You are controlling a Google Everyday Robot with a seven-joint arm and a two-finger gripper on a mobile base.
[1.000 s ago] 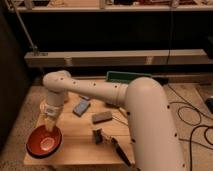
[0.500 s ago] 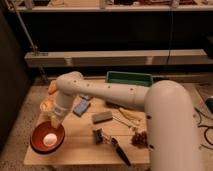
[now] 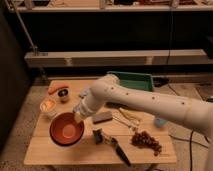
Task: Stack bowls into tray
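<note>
Well, table (image 3: 45,152): wooden, and it carries everything we mention below.
Arm (image 3: 150,102): it reaches in from the right across the table. Compared with a second ago it has swung its end rightward, toward the middle of the table.
Tray (image 3: 132,80): green, at the back edge of the table behind the arm. It sits where it sat before, and we see no bowl in the part that shows.
Orange-red bowl (image 3: 66,129): at the front left of the table, well apart from the tray. It has travelled to the right since the earlier views, away from the left edge.
Gripper (image 3: 80,116): at the bowl's far right rim, seemingly touching it. It is closed on that rim.
Purple bowl: we cannot find it; it may be hidden behind the arm.
Grapes (image 3: 146,141): front right, unmoved.
Black-handled tool (image 3: 112,145): just right of the bowl, in front.
Grey block (image 3: 102,117): between the bowl and the tray, under the arm.
White cup (image 3: 48,106): just beside the bowl on its left rear side.
Meaning: since bowl and gripper shifted together, we judge that the bowl is being carried or dragged toward the tray. The grey block lies on that path, so the bowl likely needs lifting clear.
Progress: early; neither bowl is in the tray yet.
</note>
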